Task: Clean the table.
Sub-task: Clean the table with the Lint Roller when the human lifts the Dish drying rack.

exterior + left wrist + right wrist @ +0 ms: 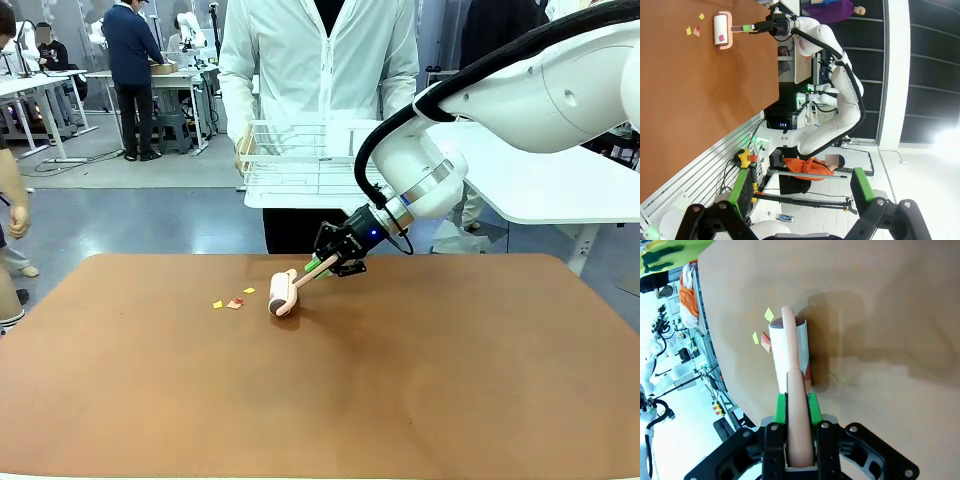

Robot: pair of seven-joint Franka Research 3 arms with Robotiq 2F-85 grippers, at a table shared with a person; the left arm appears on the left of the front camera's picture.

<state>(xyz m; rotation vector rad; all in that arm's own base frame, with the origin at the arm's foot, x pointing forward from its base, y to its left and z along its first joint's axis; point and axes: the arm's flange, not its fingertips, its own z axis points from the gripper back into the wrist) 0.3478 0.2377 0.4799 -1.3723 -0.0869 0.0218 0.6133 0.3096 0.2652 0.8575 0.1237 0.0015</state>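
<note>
On the reddish-brown table (420, 380) lies a lint roller (283, 293) with a white roll and a pink handle. My right gripper (326, 265) is shut on that handle, and the roll rests on the tabletop. In the right wrist view the green pads (781, 407) clamp the handle, with the roll (790, 352) pointing away. Small yellow and red paper scraps (234, 302) lie just left of the roll; they also show beside it at the scraps (763, 337). My left gripper (802, 192) hangs open off the table's edge, nothing between its fingers.
A person in a white jacket stands at the far side holding a white wire rack (300, 165). Another person's arm shows at the far left edge. Most of the tabletop (690, 100) around the roller is bare.
</note>
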